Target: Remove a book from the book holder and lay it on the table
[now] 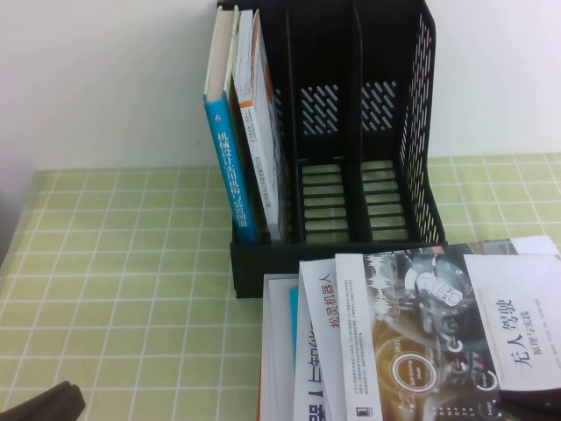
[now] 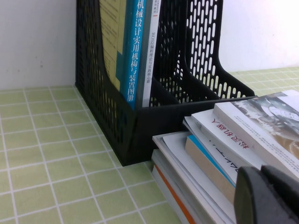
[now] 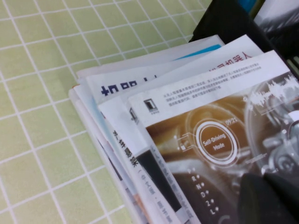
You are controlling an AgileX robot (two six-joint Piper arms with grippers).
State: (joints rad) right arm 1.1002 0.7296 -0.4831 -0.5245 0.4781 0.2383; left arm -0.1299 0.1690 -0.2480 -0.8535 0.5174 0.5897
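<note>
- The book (image 1: 447, 342), dark tech cover with gold circles and a white title panel, lies flat on top of a fanned stack of books (image 1: 307, 351) directly in front of the book holder (image 1: 351, 149). It is out of the rack and rests on the stack, not on the cloth itself.
- Judgement: the stack serves as the laying spot, so the book sits skewed over its neighbours, one corner overhanging. The laying step looks essentially done.
- Book holder: the compartment farthest from the perforated side holds a blue-spined book (image 1: 230, 167) and a white-spined book (image 1: 263, 140), both upright. The other two compartments show only bare slots.
- Right pincer (image 3: 271, 200): right wrist view shows it as a dark mass low over the book's cover, at the edge away from the holder. It is shut. Cannot tell whether it is touching.
- Left pincer (image 2: 266, 196): dark body beside the stack, in front of the holder. It is shut too.
- Tabletop (image 1: 114, 289): yellow-green grid cloth around the holder.
- High view alone gives the full cover and the compartments.
- Left wrist view alone shows the stack's edge-on layers, including an orange-edged volume (image 2: 170, 193) at the bottom.
- Right wrist view alone resolves the "Self-Driving Mode" ring.
</note>
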